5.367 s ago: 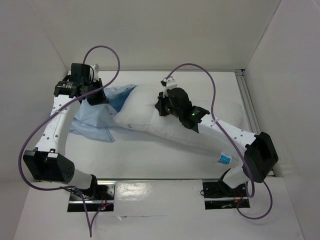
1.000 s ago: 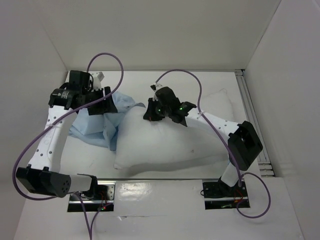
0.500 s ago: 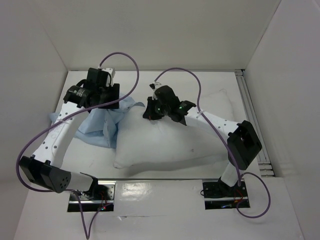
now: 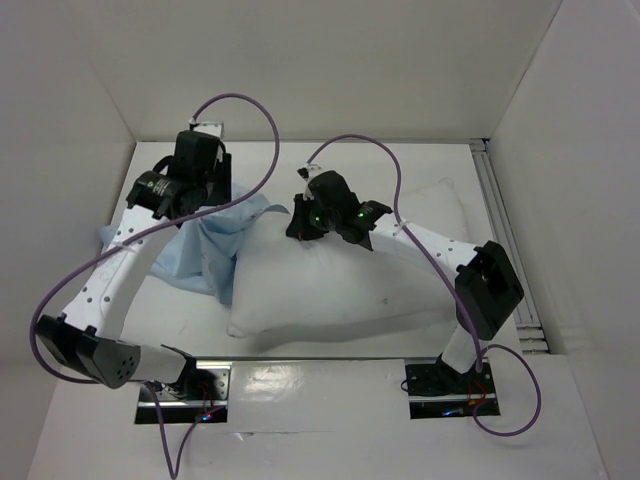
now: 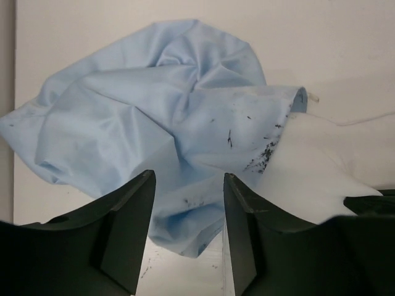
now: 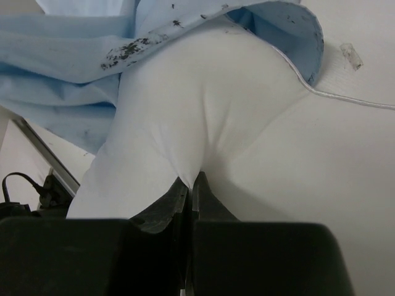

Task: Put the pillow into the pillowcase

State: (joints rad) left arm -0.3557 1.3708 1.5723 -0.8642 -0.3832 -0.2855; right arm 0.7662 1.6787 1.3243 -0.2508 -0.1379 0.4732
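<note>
Right gripper [image 6: 192,180] was clamped tight on a pinch of pillow [image 4: 340,285] fabric near its far-left corner. The pillow lay across the table [image 4: 300,165], long axis left-right and slightly skewed, right end farther back. Pillowcase [image 4: 195,250] sat bunched just left of it, with its speckled hem draped over that same corner. So the mouth touched the pillow's left end and the rest of the pillow was outside. Left gripper [image 5: 188,179] hung above the case, jaws apart with nothing between them, hem ahead and to its right. Right arm was nearer the mouth. My read: insertion had to run leftward along the long axis, with left holding the hem.
</note>
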